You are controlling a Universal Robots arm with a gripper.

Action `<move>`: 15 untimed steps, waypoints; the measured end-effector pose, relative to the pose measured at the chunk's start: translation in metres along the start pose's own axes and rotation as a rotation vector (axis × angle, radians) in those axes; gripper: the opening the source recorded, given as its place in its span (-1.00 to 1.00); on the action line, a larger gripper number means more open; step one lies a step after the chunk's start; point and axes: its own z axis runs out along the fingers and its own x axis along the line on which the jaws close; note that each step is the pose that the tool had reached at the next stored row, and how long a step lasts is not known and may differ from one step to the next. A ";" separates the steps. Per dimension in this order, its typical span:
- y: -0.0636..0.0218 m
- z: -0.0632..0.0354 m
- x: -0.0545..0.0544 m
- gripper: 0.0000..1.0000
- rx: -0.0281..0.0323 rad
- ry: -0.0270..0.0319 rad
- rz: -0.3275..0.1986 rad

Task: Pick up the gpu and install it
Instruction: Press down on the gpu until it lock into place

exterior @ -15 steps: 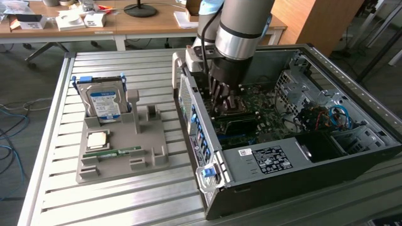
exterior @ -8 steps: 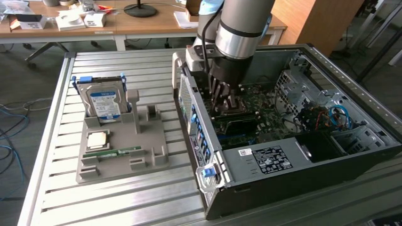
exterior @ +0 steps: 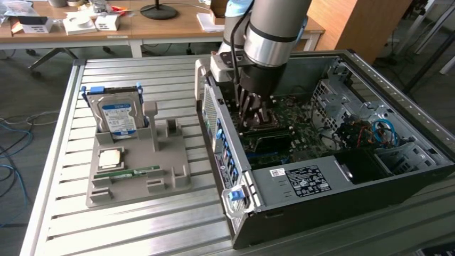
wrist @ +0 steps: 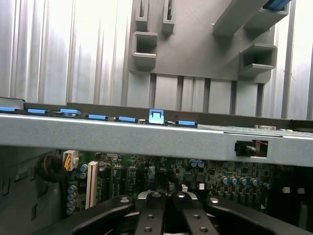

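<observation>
Black metal pincer (wrist: pixel 166 208), clenched, is pressing down inside the open grey computer case (exterior: pixel 341 186); gpu hidden, so seating step, judged.

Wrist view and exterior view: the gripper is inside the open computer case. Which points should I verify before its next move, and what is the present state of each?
1. Gripper shut: ok, the black fingers meet.
2. Gripper inside the black open computer case, above the green motherboard: ok.
3. Green GPU card held between the fingers: cannot tell.
4. GPU card seated in a motherboard slot: cannot tell.
5. Silver hard drive with blue label upright in the grey plastic parts tray: ok.
6. Narrow green memory stick lying in the tray, apart from the arm: ok.
</observation>
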 end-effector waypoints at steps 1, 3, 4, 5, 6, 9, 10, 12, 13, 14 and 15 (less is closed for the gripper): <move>-0.0002 0.0001 0.000 -0.79 -0.0028 -0.0003 0.000; -0.0013 0.0000 0.000 -0.79 -0.0219 -0.0014 0.000; -0.0012 -0.0002 0.000 -0.79 -0.0243 -0.0013 0.000; -0.0012 -0.0002 0.000 -0.79 -0.0253 -0.0013 0.001; -0.0012 -0.0001 0.000 -0.79 -0.0256 -0.0016 0.001; -0.0013 0.0000 0.001 -0.79 -0.0257 -0.0016 0.000; -0.0011 -0.0001 0.001 -0.79 -0.0258 -0.0016 0.000; -0.0004 0.0000 0.000 -0.79 -0.0258 -0.0016 0.000; 0.0000 0.0000 0.000 -0.79 -0.0258 -0.0016 0.000; 0.0003 0.0001 0.000 -0.79 -0.0257 -0.0016 0.000; 0.0006 0.0001 0.000 -0.79 -0.0257 -0.0016 0.000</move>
